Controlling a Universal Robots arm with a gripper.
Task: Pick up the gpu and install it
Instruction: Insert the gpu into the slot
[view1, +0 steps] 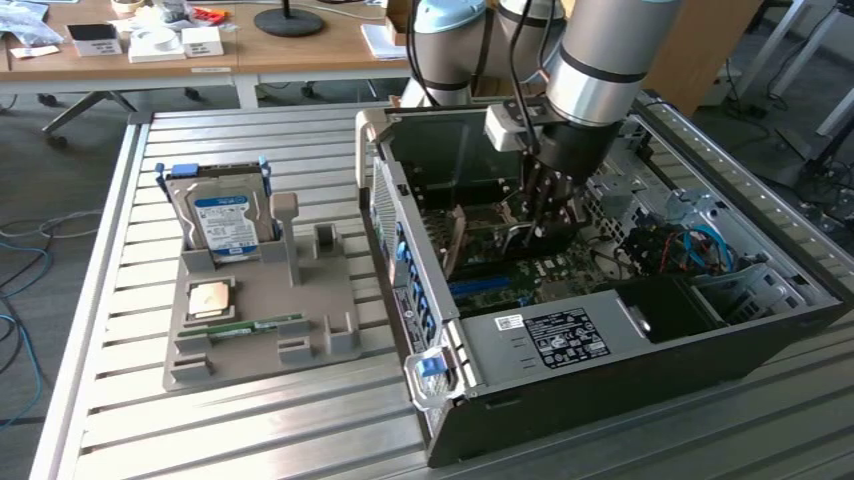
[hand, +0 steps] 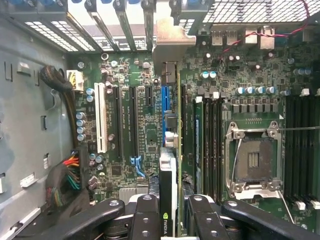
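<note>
Gpu (hand: 169, 172): held edge-on inside the open computer case (view1: 747, 320), directly under the jaws. The jaws stand partly closed and pinch the card, one on each flat face (a firm hold, by the look of it).

Long axis runs away from the jaws along the motherboard (hand: 125, 75), parallel to the expansion slots. The silver end bracket (hand: 172, 42) is at the far end, against the row of rear slot covers (hand: 100, 20).

The card's thin green edge lies just beside the blue slot (hand: 165, 97) and is lined up with it lengthwise. Whether the connector edge has entered the slot cannot be told.

Judgement: the fit turns on the sideways offset between card edge and slot.

Arm (view1: 594, 60) reaches steeply down into the case from above, wrist near vertical. The grey parts tray (view1: 254, 340) sits on the tabletop (view1: 267, 440), well apart from the jaws.
</note>
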